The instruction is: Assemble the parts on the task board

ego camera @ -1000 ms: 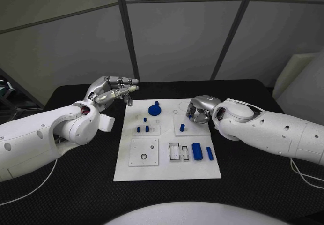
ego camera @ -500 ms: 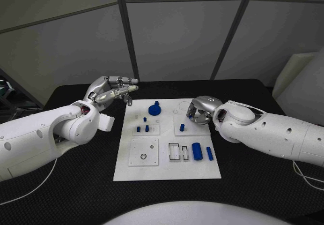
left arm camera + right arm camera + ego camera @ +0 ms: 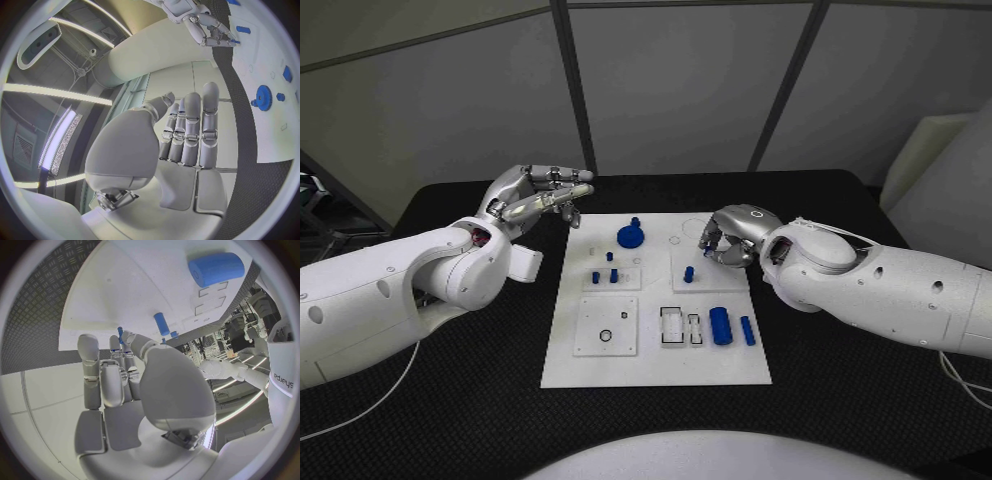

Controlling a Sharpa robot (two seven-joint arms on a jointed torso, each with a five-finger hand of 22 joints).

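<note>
Head view: the white task board [image 3: 656,370] lies at the centre of the black tabletop [image 3: 473,400]. The left robot hand [image 3: 538,198] hovers beyond the board's far left corner, fingers loosely curled, holding nothing. The right robot hand [image 3: 730,238] is over the board's far right area. Blue parts include a gear [image 3: 632,236], a cylinder [image 3: 720,323] and pegs. Grey panels stand behind.

Left wrist view: the left hand's fingers [image 3: 190,130] are extended and empty, probably waiting.

Right wrist view: the right robot hand [image 3: 125,372] pinches a small blue peg [image 3: 120,334] at its fingertips, likely for insertion.
</note>
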